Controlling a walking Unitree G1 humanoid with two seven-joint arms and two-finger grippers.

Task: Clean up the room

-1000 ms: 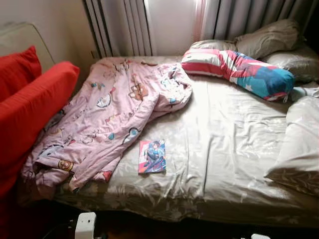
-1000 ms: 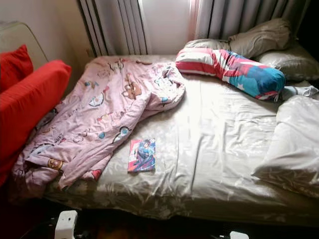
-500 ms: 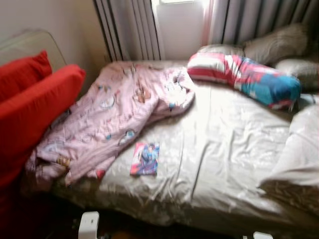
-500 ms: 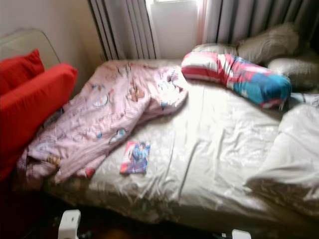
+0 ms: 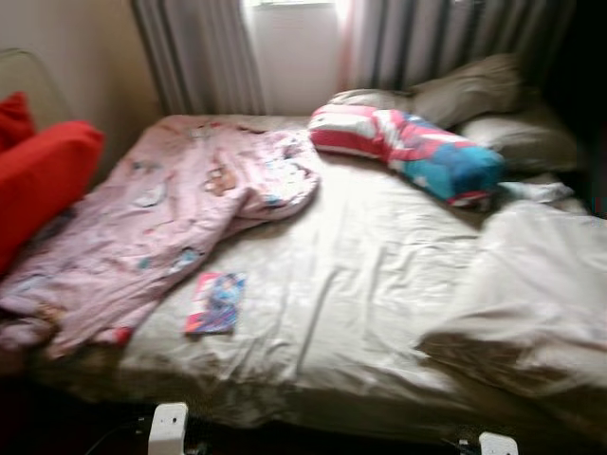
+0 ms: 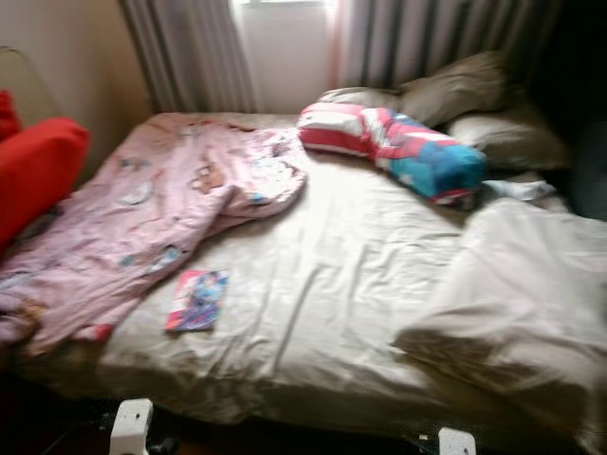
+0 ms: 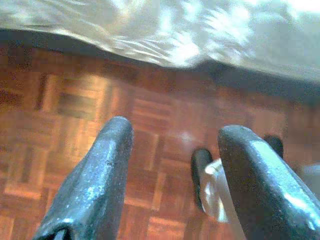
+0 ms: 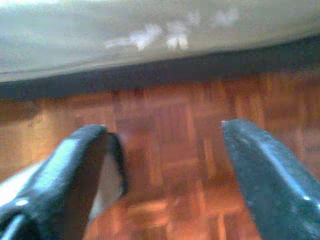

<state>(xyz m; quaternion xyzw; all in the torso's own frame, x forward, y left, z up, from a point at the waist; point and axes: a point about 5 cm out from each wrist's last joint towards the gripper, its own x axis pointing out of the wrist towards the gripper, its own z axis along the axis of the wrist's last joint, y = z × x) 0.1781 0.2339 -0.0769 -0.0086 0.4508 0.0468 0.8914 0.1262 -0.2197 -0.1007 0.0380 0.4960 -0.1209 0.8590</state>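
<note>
A bed with a pale beige sheet (image 5: pixel 360 275) lies before me. On its left half sprawls a crumpled pink printed blanket (image 5: pixel 161 218). A small colourful book (image 5: pixel 215 302) rests on the sheet near the front edge, just right of the blanket. A red, white and blue striped bolster (image 5: pixel 408 152) lies at the head of the bed, with beige pillows (image 5: pixel 474 90) behind it. My left gripper (image 7: pixel 172 155) hangs open above the parquet floor by the bed's edge. My right gripper (image 8: pixel 162 165) hangs open over the floor too, holding nothing.
Red cushions (image 5: pixel 38 180) stand at the left of the bed. A large beige pillow (image 5: pixel 541 294) lies on the right side. Grey curtains (image 5: pixel 199 57) and a bright window are behind. Wooden parquet floor (image 7: pixel 75 115) runs under the bed's edge.
The camera has turned to the right: the whole scene has shifted left, the red cushions are partly out of view and more of the beige pillow shows. Nothing on the bed has moved.
</note>
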